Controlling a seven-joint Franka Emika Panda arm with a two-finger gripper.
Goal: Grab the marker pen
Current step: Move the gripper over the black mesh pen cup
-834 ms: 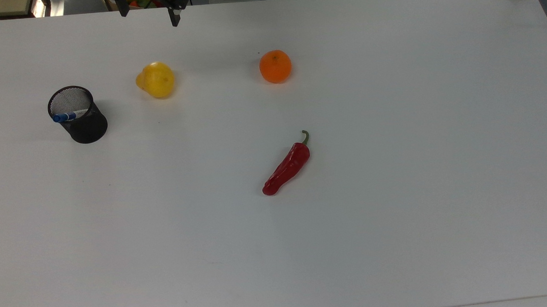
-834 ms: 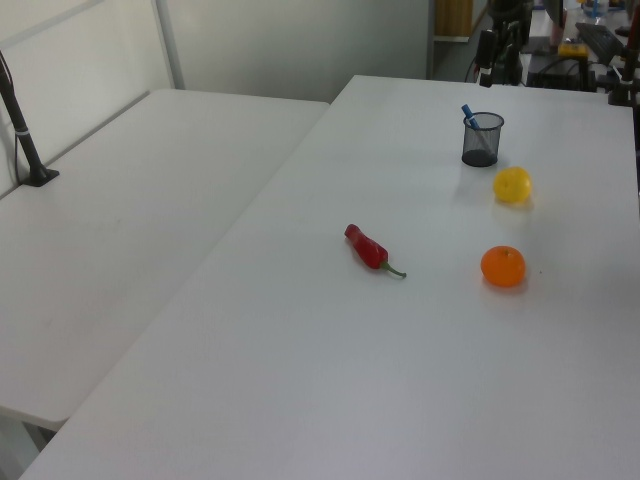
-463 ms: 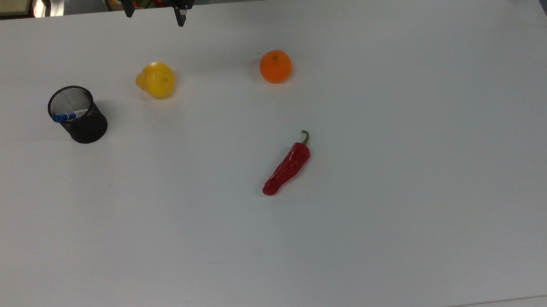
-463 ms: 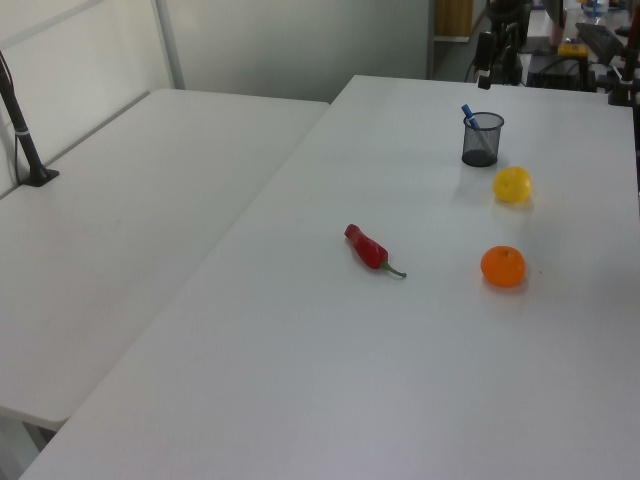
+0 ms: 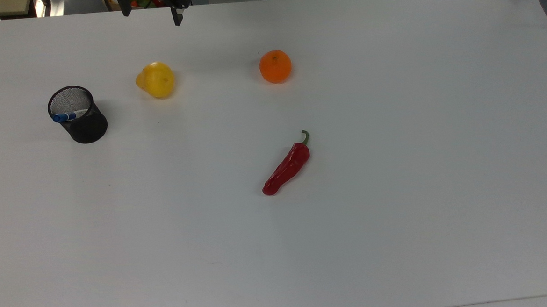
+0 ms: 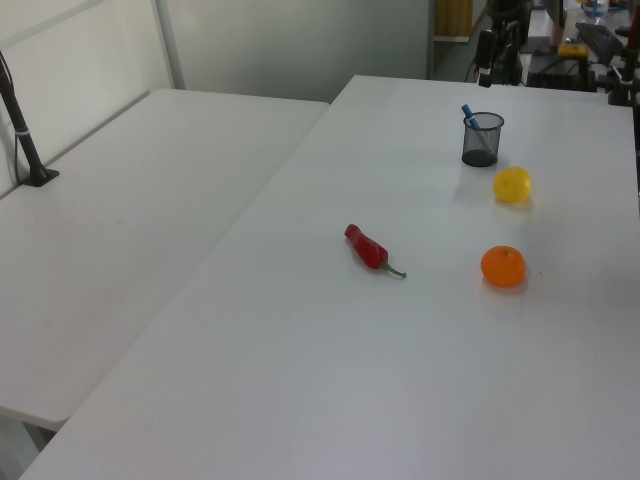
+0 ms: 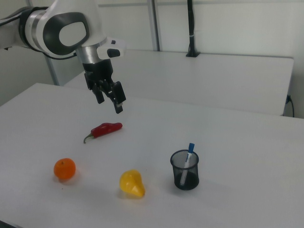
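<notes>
Right view: marker pen (image 7: 188,158) stands near-upright (cap up) in mesh cup (image 7: 185,176).

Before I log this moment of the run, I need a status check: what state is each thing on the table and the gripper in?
marker pen: standing tilted in the cup, blue end up, not gripped.
mesh cup: upright, holding the pen.
gripper: open, empty, in the air above the table.
red pepper: lying flat.
orange: resting on the table.
yellow fruit: resting on the table.
</notes>
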